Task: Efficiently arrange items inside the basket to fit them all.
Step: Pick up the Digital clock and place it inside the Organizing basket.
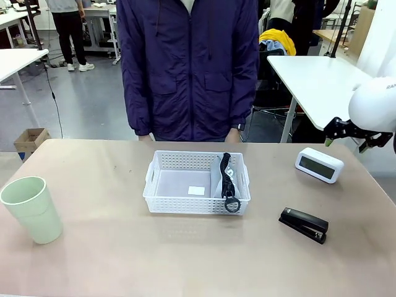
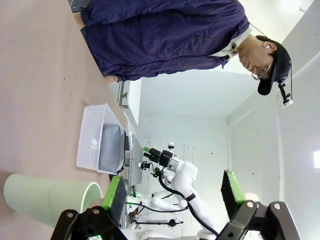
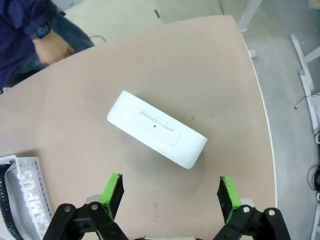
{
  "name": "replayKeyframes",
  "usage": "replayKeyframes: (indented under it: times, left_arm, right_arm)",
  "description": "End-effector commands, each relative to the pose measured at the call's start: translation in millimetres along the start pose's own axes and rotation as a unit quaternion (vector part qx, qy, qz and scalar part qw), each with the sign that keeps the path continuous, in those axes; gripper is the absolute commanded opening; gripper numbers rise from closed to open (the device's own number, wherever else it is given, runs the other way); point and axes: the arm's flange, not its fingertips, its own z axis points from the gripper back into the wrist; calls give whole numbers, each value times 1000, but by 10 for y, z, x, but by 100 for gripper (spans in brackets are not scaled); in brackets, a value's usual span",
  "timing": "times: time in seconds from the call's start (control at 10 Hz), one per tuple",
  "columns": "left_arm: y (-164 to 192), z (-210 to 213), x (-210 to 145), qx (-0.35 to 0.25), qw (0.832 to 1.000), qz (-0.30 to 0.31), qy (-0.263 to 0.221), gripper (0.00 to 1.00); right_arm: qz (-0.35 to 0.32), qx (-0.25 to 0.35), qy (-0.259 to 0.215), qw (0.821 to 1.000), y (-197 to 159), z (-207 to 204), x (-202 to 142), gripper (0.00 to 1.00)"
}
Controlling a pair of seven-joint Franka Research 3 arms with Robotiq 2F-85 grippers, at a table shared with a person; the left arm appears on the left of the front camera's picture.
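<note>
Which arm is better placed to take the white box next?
Right. The right gripper, open, hangs above the white box; the left gripper is by the green cup, beyond the basket.

Workshop room, white tables around a tan worktop

The tan table (image 1: 111, 260) spans the near scene under soft, even light. Beyond it is a grey floor (image 1: 86, 105), with a left white table (image 1: 15, 59) and a right white table (image 1: 315, 80) on the far side. An open cardboard box (image 1: 31, 141) sits on the floor at left, near a trailing black cable (image 1: 52, 93). A yellow cloth (image 1: 278, 40) is heaped behind the right table.
</note>
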Motion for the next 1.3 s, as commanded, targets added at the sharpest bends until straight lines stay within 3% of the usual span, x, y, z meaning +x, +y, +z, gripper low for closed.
replayKeyframes:
  times: [0.0,0.1,0.2,0.5,0.6,0.9,1.0,1.2]
  left_arm:
    - [-18,7,-14,-7,1000,-6,2,100]
    - [-18,7,-14,-7,1000,-6,2,100]
    - [-18,7,-14,-7,1000,-6,2,100]
    - [-18,7,-14,-7,1000,-6,2,100]
    - [-18,7,-14,-7,1000,-6,2,100]
    - [-18,7,-14,-7,1000,-6,2,100]
    - [-18,7,-14,-7,1000,-6,2,100]
    - [-18,7,-14,-7,1000,-6,2,100]
  right_arm:
    - [9,35,-14,999,18,51,5,100]
    - [-24,38,-34,998,-72,159,-73,100]
    - [2,9,-2,1000,42,19,-3,100]
    - [-3,16,-8,1000,28,63,-4,100]
    - [9,27,-17,999,-13,18,159,100]
    - [151,7,55,987,110,-171,533,100]
    - [153,14,97,983,88,-209,612,100]
    - [159,-9,129,979,158,-324,775,100]
